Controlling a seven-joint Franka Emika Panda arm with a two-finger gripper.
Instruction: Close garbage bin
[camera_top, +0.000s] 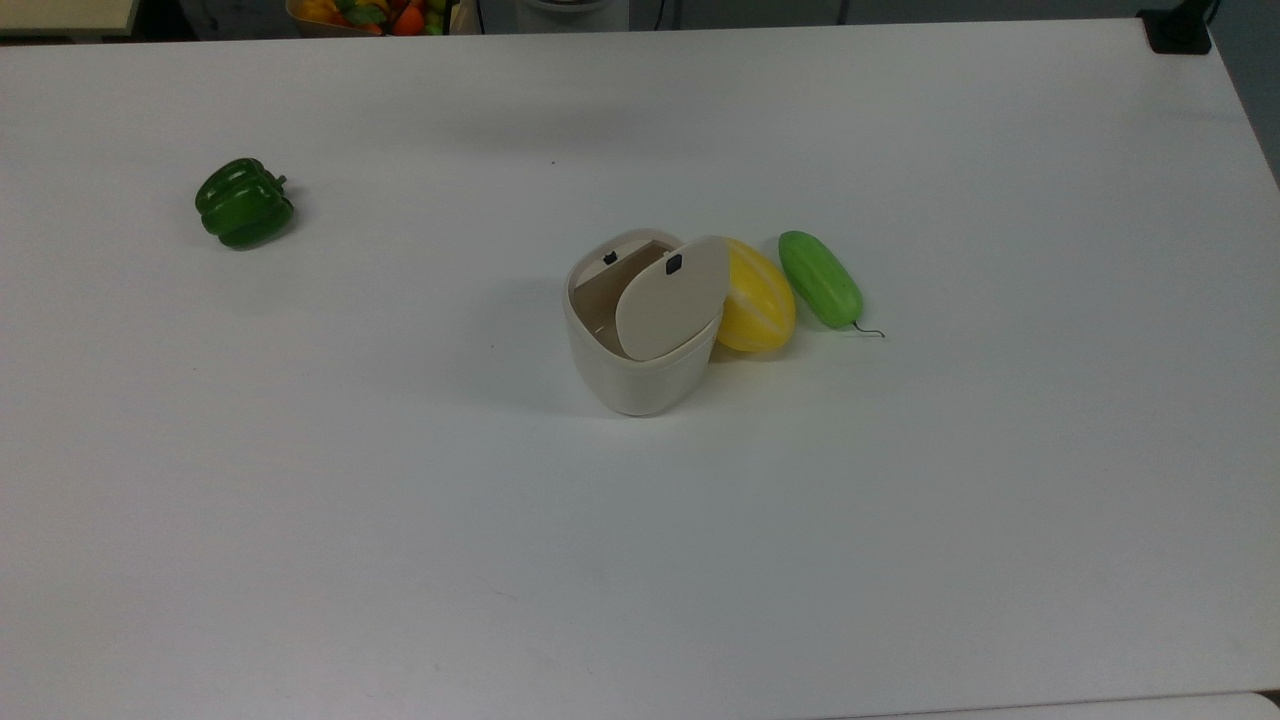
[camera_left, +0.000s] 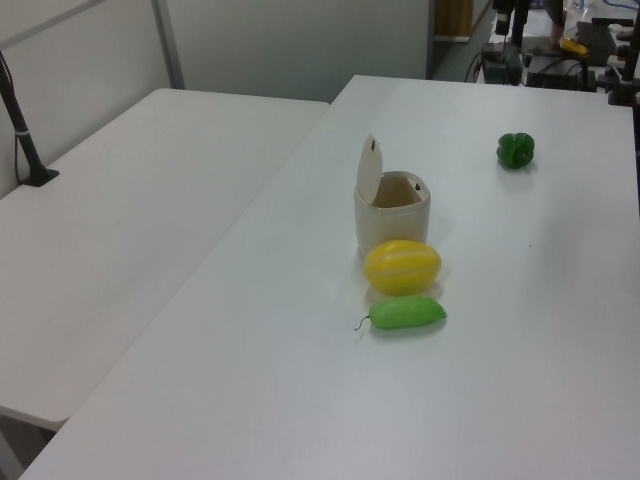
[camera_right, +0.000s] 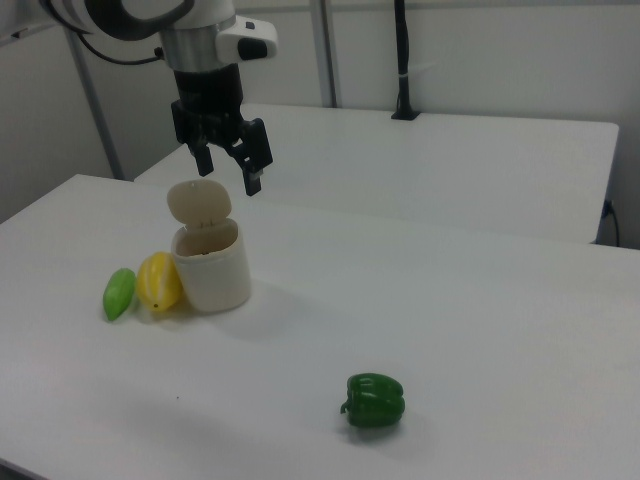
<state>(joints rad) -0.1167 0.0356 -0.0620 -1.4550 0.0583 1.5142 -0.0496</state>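
Note:
The garbage bin is a small cream-white tub standing upright near the table's middle. Its beige lid is raised on its hinge, so the inside shows, and a small black button sits near the lid's upper edge. In the left view the bin has its lid standing nearly upright on the left view's left side. In the right view my gripper hangs open just above and slightly right of the lid of the bin, holding nothing and touching nothing.
A yellow melon rests against the bin on the top view's right, with a green cucumber just beyond it. A green bell pepper lies far off on the top view's left. A second white table adjoins.

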